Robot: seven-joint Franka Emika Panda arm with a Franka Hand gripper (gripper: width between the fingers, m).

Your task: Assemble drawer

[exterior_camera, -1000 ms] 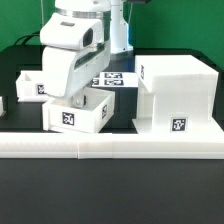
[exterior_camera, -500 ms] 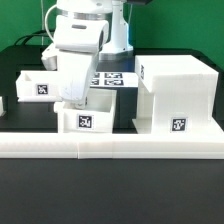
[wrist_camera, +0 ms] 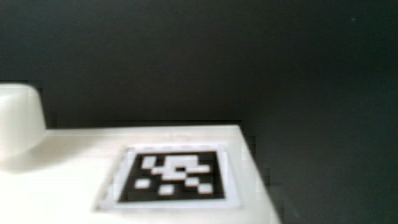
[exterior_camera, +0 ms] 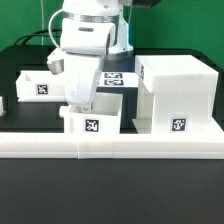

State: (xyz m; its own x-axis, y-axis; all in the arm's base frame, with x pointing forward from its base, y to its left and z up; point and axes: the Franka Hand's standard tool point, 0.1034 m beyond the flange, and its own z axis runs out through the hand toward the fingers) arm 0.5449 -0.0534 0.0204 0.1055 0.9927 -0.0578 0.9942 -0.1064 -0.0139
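- Sliding toward the exterior view's right, the small white open-top plastic tray (exterior_camera: pixel 92 125) squares up nearer the tall white boxy housing (exterior_camera: pixel 178 95), likely readying insertion.
- The gripper (exterior_camera: pixel 78 104) dips inside it; clenched or not, I cannot tell.

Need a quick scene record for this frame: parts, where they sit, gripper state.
housing: upright, exterior view's right
near tray: just left of housing in that view, gap between, tag facing camera
far tray: back left, apart
gripper: down at near tray's rear wall, jaws hidden
marker board: flat, behind near tray
barrier: along the front
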